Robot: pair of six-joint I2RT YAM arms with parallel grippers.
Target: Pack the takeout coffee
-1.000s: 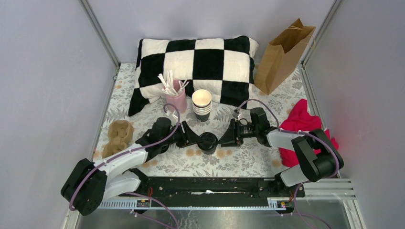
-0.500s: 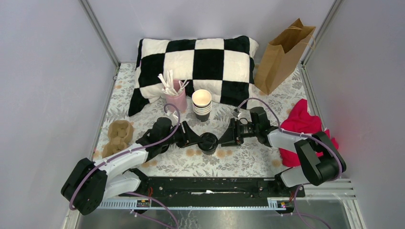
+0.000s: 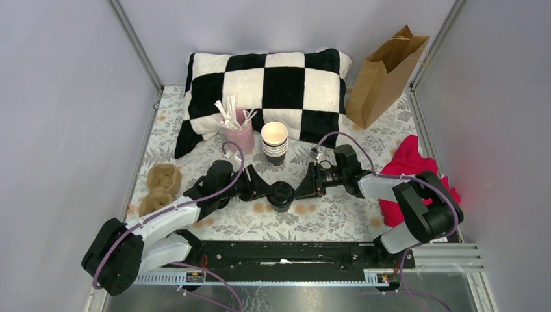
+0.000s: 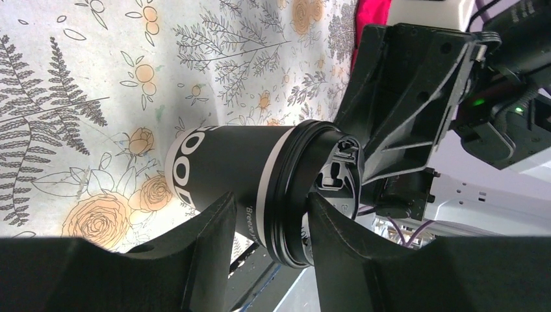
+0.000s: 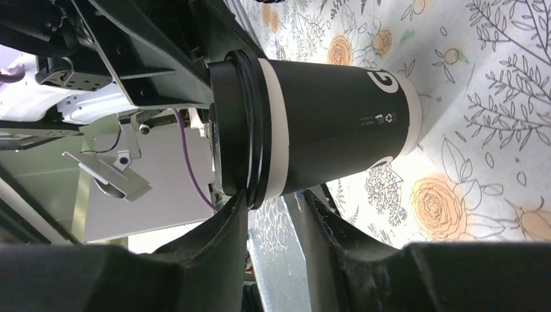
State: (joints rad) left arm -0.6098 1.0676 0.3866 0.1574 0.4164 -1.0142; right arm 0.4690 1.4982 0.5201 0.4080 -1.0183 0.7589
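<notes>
Flanking the takeout coffee (image 3: 281, 194), both claws gape.

the takeout coffee (image 4: 234, 170) shows white "oo" and tiny "breeze".

Both arms wear white link shells between bulky black joint housings, with purple cables looping alongside. The left claw (image 3: 262, 191) and right claw (image 3: 303, 190) are matte black angular plastic with ribbed bracing. A green indicator light (image 4: 481, 101) glows on the right arm's wrist.
</notes>
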